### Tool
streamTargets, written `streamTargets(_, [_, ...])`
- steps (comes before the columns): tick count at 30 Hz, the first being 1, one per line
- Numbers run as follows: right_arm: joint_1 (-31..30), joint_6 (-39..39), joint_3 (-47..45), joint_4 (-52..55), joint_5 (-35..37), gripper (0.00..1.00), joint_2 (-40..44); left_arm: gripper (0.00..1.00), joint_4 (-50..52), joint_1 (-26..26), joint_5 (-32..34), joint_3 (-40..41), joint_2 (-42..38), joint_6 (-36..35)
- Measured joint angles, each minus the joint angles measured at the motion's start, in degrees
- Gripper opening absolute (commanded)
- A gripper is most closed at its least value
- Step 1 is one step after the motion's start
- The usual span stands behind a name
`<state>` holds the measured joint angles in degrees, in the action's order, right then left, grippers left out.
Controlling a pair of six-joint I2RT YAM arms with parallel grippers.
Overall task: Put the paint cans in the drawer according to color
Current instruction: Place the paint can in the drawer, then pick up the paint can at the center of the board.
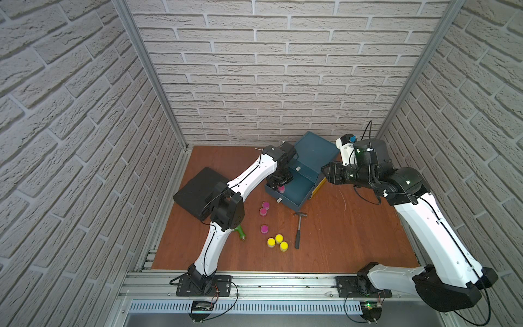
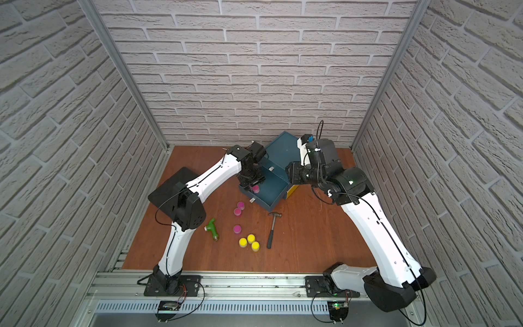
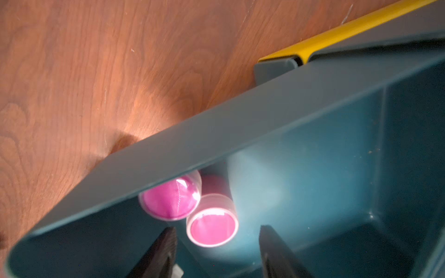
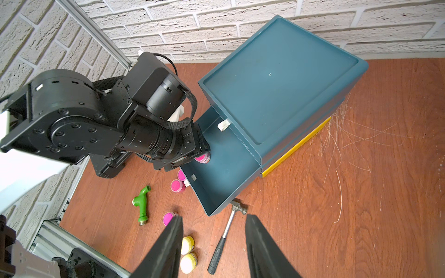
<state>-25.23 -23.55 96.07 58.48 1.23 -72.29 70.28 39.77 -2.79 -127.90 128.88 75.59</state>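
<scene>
The left hand [image 3: 218, 228] reaches down into the open drawer [image 3: 240, 120] with its two dark fingers [image 3: 166, 250] well apart and gripping nothing. A pink can [image 3: 212, 226] stands on the drawer floor between and just ahead of them, with a clear gap to one finger; whether the other finger brushes it I cannot tell. A second pink can [image 3: 171, 202] sits against the first, tucked under the drawer wall, whose rim cuts off part of it. In both top views the wrist covers most of this corner, and only a single pink lid [image 1: 281, 189] shows beneath the black hardware. The right hand [image 4: 214, 217] hangs in the air close by the teal cabinet [image 4: 277, 79], fingers parted with nothing between them; only the desk [image 4: 361, 192], the hammer [image 4: 226, 231] and two yellow cans show through the gap. In the top views its fingertips are hard to pick out against the dark cabinet. In front of the drawer, three loose pink cans [image 1: 264, 229] stand on the desk, two close together and one apart, and nearer the front edge three yellow cans [image 1: 279, 238] cluster just beside the hammer. From the right wrist, one finger hides part of that group: two yellow lids and three pink lids show. A yellow drawer front [image 4: 296, 149] lies along the cabinet's right side; what it holds cannot be seen.
</scene>
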Motion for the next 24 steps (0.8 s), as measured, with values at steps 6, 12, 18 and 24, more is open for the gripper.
streamTargets(6, [0.0, 0.0, 0.0, 0.0, 0.0, 0.48, 0.0, 0.60, 0.3, 0.0, 2.8, -1.5, -1.1, 0.0])
streamTargets(12, [0.0, 0.0, 0.0, 0.0, 0.0, 0.48, 0.0, 0.62, 1.5, -1.3, 6.9, 0.2, -10.3, -0.6])
streamTargets(18, [0.0, 0.0, 0.0, 0.0, 0.0, 0.48, -0.1, 0.65, -1.4, -8.2, 7.3, 22.2, -29.7, -0.4])
streamTargets(24, [0.0, 0.0, 0.0, 0.0, -0.2, 0.48, -0.5, 0.70, -8.2, -11.0, 3.0, 46.7, -38.1, -0.4])
